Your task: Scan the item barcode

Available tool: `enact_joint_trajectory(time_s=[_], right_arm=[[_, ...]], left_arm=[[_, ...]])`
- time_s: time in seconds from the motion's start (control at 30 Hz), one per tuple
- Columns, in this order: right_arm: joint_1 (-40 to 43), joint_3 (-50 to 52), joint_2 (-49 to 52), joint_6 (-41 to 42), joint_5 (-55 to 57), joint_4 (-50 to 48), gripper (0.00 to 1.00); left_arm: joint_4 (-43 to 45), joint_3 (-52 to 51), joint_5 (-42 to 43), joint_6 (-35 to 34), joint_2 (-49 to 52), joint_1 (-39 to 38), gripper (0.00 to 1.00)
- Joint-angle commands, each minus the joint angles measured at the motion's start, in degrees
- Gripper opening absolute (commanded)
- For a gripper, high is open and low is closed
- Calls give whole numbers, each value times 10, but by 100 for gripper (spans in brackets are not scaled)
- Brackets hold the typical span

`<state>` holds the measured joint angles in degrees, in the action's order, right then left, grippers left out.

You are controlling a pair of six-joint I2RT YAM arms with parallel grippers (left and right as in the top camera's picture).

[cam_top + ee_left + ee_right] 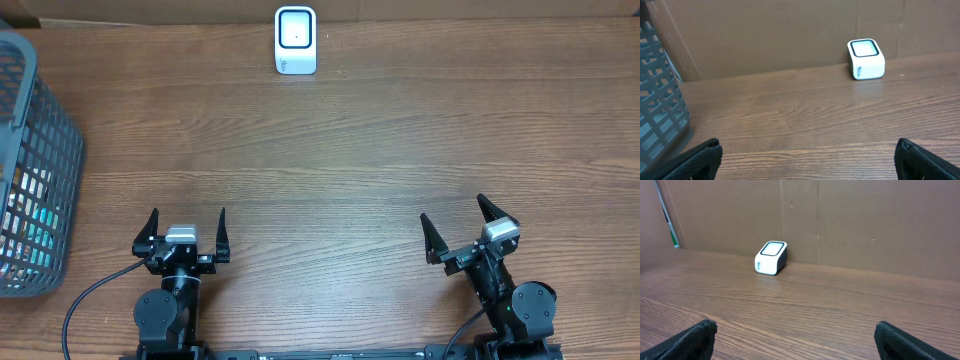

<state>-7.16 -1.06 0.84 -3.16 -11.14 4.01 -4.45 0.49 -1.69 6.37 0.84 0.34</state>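
Wooden table (350, 150) viewed from above. White scanner (295, 40) set at far edge, against cardboard wall (765, 35), dark-rimmed window on top. Grey mesh basket (40, 130) placed well left of scanner, nearer front edge. Teal-and-white items (30, 228) glimpsed inside basket through mesh. Left gripper (188, 214) spread wide, empty, front-left of scanner. Right gripper (452, 207) spread wide, empty, front-right of scanner.
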Motion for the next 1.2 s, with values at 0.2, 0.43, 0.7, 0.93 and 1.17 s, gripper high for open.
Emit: enact_joint_trajectory(time_s=[0.2, 0.43, 0.7, 0.93, 1.17], right_arm=[[-2, 6, -7, 1, 5, -3, 100], [-2, 6, -7, 1, 5, -3, 100], [-2, 6, -7, 1, 5, -3, 100], [-2, 6, -7, 1, 5, -3, 100], [-2, 6, -7, 1, 5, -3, 100]], left_arm=[[11, -2, -2, -2, -6, -3, 99], [0, -2, 2, -2, -6, -3, 100], [8, 8, 13, -2, -5, -3, 100], [-48, 122, 6, -2, 15, -3, 100], [-117, 299, 2, -18, 160, -3, 100]])
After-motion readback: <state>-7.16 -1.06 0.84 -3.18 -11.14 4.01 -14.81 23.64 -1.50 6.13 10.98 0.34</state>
